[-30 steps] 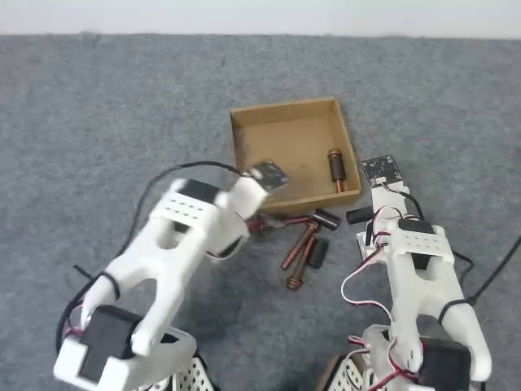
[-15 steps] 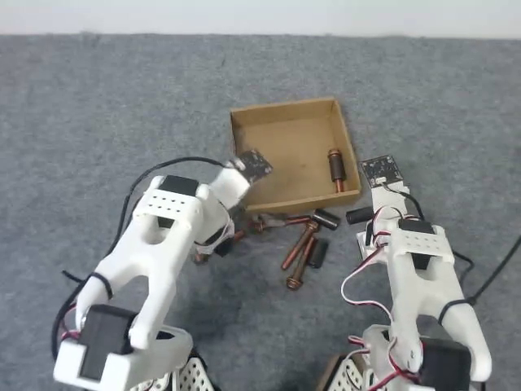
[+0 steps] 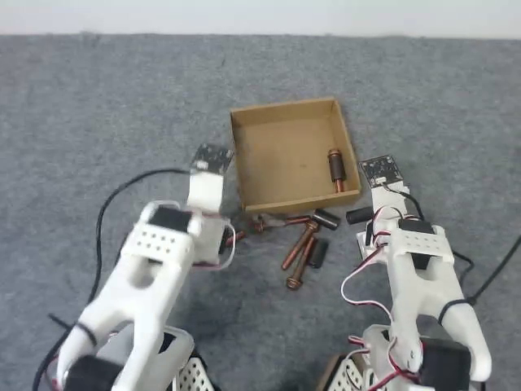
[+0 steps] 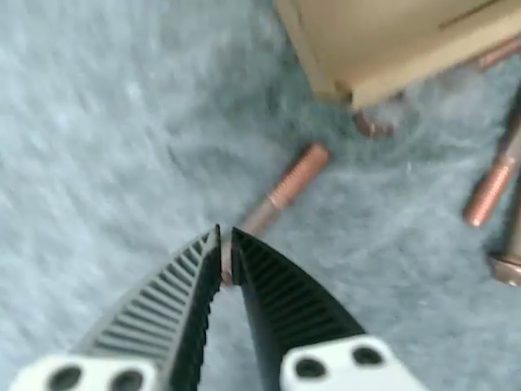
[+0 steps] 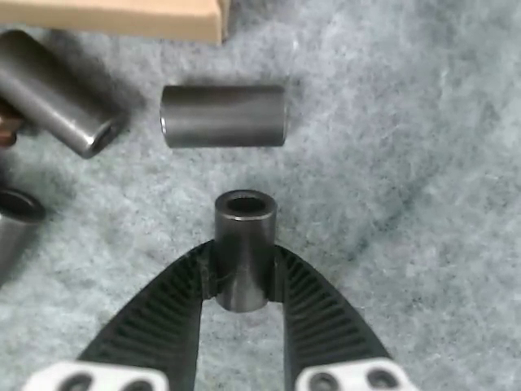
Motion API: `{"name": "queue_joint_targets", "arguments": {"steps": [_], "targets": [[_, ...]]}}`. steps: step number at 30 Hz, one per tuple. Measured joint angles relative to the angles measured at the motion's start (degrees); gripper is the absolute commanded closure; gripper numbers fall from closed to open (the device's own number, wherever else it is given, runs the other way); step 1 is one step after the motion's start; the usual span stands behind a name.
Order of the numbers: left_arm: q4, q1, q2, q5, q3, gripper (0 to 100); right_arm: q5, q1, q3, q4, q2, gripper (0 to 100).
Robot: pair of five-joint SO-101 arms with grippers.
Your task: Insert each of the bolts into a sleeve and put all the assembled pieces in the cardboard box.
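Note:
My left gripper [image 4: 225, 236] is shut, empty, above one end of a copper bolt [image 4: 291, 177], just off the near left corner of the cardboard box [image 4: 383, 49]. In the high view that bolt [image 3: 237, 236] pokes out beside the left arm. My right gripper [image 5: 244, 257] is shut on an upright dark sleeve [image 5: 244, 236], right of the box [image 3: 281, 151]. One assembled piece [image 3: 334, 169] lies inside the box by its right wall. Loose bolts [image 3: 298, 244] and sleeves [image 3: 317, 252] lie on the carpet in front of the box.
A sleeve [image 5: 224, 116] lies on its side just beyond the held one, with another [image 5: 59, 94] beside it near the box edge. Grey carpet stretches open left of the box and beyond it. Cables trail from both arms.
The left arm has swung left and back from the pile at the box's front edge. The right arm has kept still.

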Motion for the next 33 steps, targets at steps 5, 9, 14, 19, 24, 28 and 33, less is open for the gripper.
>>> {"name": "queue_joint_targets", "arguments": {"steps": [5, 9, 14, 19, 24, 28, 33], "targets": [[0.00, 4.57, -6.95, 5.19, 8.44, 99, 0.18, 0.00, 0.00, 0.00, 0.00, 98.9], [-0.44, 5.71, -8.62, 10.46, 11.69, 99, 0.18, 0.00, 0.00, 0.00, 0.00, 98.9], [-4.04, 2.29, -6.95, 12.48, 12.04, 99, 0.18, 0.00, 0.00, 0.00, 0.00, 98.9], [-8.35, 1.32, 1.05, 12.84, 12.22, 99, 0.18, 0.00, 0.00, 0.00, 0.00, 98.9], [-8.26, 1.23, 7.47, 13.19, 8.70, 99, 0.18, 0.00, 0.00, 0.00, 0.00, 98.9], [-8.18, 0.09, 10.81, 13.27, 5.80, 99, 0.18, 0.00, 0.00, 0.00, 0.00, 98.9], [-8.44, -6.68, 15.30, 13.27, 0.79, 99, 0.18, 0.00, 0.00, 0.00, 0.00, 98.9]]}}
